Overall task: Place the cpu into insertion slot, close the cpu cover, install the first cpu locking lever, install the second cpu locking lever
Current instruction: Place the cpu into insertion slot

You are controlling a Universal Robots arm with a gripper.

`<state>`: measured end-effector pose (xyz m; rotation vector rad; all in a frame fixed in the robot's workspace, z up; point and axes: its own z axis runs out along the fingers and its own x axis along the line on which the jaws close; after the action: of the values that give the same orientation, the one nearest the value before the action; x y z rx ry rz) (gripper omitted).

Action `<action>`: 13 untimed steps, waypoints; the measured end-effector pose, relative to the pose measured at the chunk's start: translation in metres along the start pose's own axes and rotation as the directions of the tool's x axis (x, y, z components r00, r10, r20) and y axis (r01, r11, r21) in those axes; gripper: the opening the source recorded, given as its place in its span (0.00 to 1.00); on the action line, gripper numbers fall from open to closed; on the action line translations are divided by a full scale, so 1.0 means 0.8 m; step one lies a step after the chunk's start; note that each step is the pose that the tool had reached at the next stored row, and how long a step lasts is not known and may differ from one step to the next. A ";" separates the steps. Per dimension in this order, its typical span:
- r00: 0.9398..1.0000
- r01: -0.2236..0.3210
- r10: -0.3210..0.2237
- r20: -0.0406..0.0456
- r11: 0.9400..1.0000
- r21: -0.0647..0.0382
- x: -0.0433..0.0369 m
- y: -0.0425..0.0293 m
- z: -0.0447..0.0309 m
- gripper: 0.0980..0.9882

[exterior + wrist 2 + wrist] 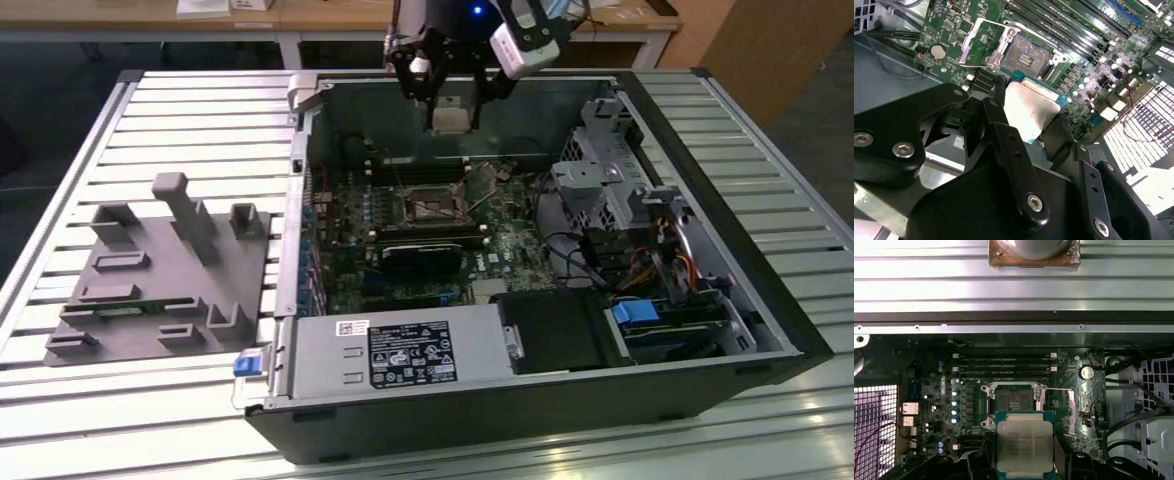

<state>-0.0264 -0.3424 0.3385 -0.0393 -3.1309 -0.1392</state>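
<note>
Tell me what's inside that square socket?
The insertion slot looks empty: only its dark centre shows, with no chip in it. The cpu, gripped above it, hides one edge in the first wrist view.

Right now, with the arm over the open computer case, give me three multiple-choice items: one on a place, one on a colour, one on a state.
1. Where is the cpu?
A) already seated
B) held in the hand above the motherboard
C) set down and released

2. What colour is its top?
A) black
B) silver-grey
C) blue

3. How is the cpu cover?
A) swung open
B) shut flat
C) shut and latched

Key:
1 B, the hand grips the cpu over the motherboard.
2 B, its metal top shows silver-grey in both wrist views.
3 A, the frame stands aside and the insertion slot lies bare.
</note>
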 end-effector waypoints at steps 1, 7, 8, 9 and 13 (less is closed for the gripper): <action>1.000 0.000 0.000 0.000 1.000 0.000 0.000 -0.0002 0.0022 0.50; 1.000 -0.001 0.001 0.001 1.000 0.000 0.001 -0.0015 0.0159 0.50; 1.000 -0.005 0.005 0.002 1.000 0.001 0.001 -0.0016 0.0180 0.50; 1.000 -0.010 0.010 0.004 1.000 0.002 0.002 -0.0018 0.0196 0.50; 0.998 -0.060 0.060 0.009 0.998 0.001 0.002 -0.0021 0.0233 0.50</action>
<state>-0.0280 -0.3424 0.3198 -0.1341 -3.1345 -0.1363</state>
